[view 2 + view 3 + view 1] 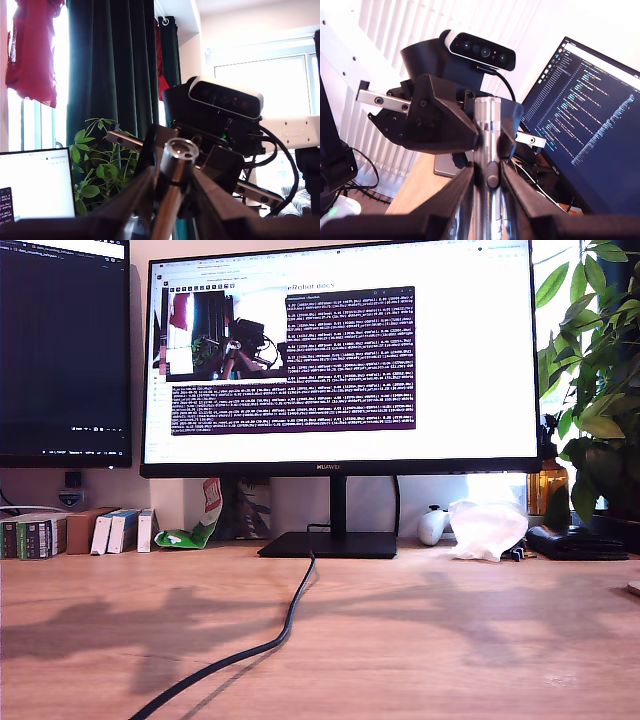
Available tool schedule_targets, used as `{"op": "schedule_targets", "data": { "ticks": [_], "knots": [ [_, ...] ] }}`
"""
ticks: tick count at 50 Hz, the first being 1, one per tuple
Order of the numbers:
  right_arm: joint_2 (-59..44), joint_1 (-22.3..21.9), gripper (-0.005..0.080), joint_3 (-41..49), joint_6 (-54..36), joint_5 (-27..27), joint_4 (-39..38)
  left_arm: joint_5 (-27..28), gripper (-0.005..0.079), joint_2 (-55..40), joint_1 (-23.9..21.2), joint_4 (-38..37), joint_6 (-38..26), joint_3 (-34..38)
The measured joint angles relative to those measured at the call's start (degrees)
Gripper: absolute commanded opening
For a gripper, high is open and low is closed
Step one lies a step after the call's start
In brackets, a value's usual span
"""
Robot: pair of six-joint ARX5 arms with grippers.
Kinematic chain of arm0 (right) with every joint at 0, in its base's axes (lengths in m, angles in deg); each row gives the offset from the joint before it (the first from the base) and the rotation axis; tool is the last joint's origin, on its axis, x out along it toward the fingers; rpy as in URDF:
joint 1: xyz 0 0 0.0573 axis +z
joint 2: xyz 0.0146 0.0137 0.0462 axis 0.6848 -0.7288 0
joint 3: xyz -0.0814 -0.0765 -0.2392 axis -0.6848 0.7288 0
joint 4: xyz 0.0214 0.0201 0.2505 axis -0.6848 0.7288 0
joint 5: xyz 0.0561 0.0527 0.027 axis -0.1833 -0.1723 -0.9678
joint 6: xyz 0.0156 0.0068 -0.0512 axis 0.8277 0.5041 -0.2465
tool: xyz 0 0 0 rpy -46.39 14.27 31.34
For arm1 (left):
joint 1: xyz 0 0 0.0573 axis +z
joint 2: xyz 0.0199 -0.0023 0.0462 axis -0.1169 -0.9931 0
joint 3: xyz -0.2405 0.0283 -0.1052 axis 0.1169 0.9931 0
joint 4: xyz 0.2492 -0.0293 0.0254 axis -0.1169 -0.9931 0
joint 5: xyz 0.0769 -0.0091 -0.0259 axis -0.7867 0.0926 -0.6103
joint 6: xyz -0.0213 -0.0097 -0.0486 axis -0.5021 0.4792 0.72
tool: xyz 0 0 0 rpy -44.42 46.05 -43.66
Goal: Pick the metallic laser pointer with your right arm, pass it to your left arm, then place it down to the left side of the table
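Note:
The metallic laser pointer is a shiny silver cylinder held in the air between my two grippers, which face each other. My first gripper has its black fingers pressed on both sides of it. In the second wrist view the laser pointer rises between the fingers of my second gripper, which also touch it. Beyond them my first gripper clamps the pointer's far part. The exterior view shows the table but neither arm nor the pointer.
A black cable snakes across the table from the monitor stand. A large monitor stands behind, with small boxes at the exterior view's left. A white crumpled bag and a plant are at its right.

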Motion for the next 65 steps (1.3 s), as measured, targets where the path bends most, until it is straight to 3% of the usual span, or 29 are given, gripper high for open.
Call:
{"op": "schedule_targets", "data": {
  "ticks": [4, 13, 22, 27, 47, 65],
  "knots": [
    [0.0, 0.0, -0.0011, 0.0, 0.4, 0.0, 0.2, -0.5, -0.0028, -0.1, 0.0, 0.0, -0.3, 0.0],
    [0.0, 0.0, -0.0004, 0.0, 0.5, 0.1, 0.1, -1.1, -0.0022, -0.1, 0.0, -0.1, -0.9, 0.0],
    [0.0, 0.0, 0.0170, 0.0, 0.4, 0.1, 0.5, -0.3, -0.0022, -0.1, 0.0, -0.3, -2.9, 0.0],
    [0.0, 0.0, 0.0216, 0.0, 0.0, 0.0, 0.9, -0.2, -0.0022, -0.1, 0.0, -0.3, -2.9, 0.0],
    [0.0, -1.6, 0.0218, 0.0, 0.0, 1.4, 4.0, 1.2, -0.0022, -0.1, 0.4, -1.1, -4.3, 0.0],
    [0.0, -9.9, 0.0190, 0.0, 0.0, 1.9, 12.7, 7.5, -0.0022, -0.1, 7.5, -10.6, -10.6, 0.0]
  ]
}}
